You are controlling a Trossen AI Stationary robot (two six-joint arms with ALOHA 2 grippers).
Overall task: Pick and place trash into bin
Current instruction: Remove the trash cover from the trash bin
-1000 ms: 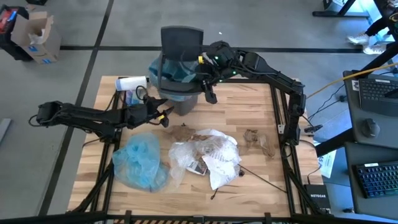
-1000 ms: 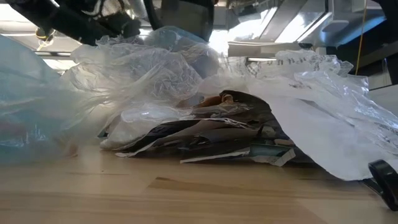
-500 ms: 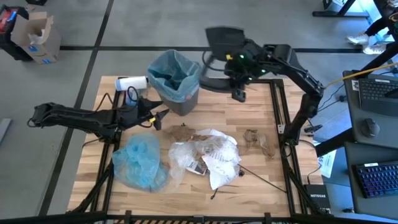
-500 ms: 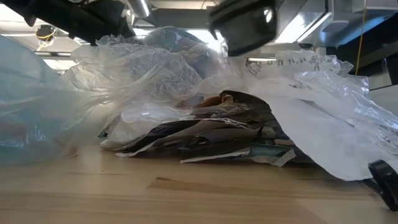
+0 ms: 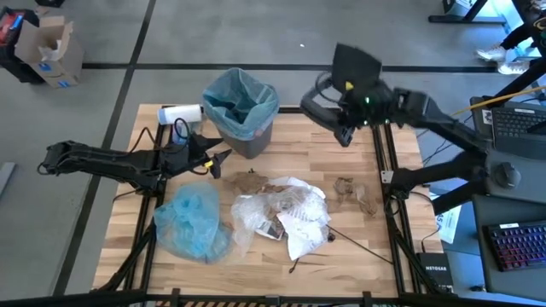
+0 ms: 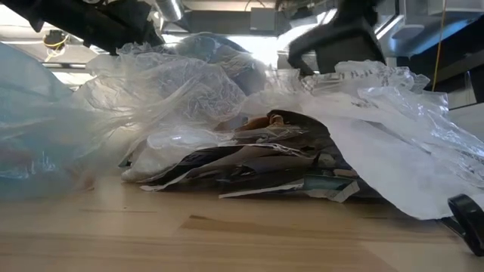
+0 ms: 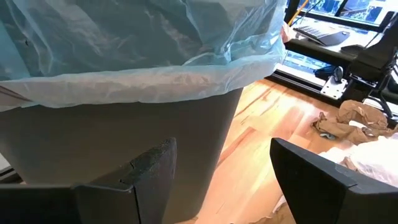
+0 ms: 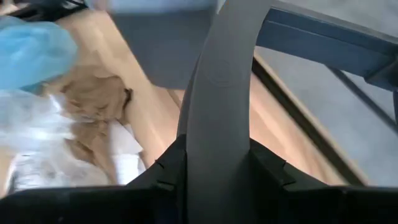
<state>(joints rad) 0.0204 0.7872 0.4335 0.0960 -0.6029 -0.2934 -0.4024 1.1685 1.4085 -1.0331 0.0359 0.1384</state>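
1. We see the bin (image 5: 242,111), dark grey tapered plastic with a crinkled light blue liner, standing uncovered at the table's (image 5: 341,230) far left.
2. The right gripper (image 5: 345,135) is clamped on the bin's smooth grey lid (image 5: 353,66), holding it above the table's far right edge.
3. The left gripper (image 5: 218,160) hovers beside the bin, fingers parted, gripping nothing.
4. Trash (image 5: 281,213) lies mid-table: crumpled brown paper, white mailers, clear wrap; its printed packet is mostly buried.

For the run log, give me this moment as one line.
right gripper: holds lid off table's far right | bin: open | left gripper: open beside bin
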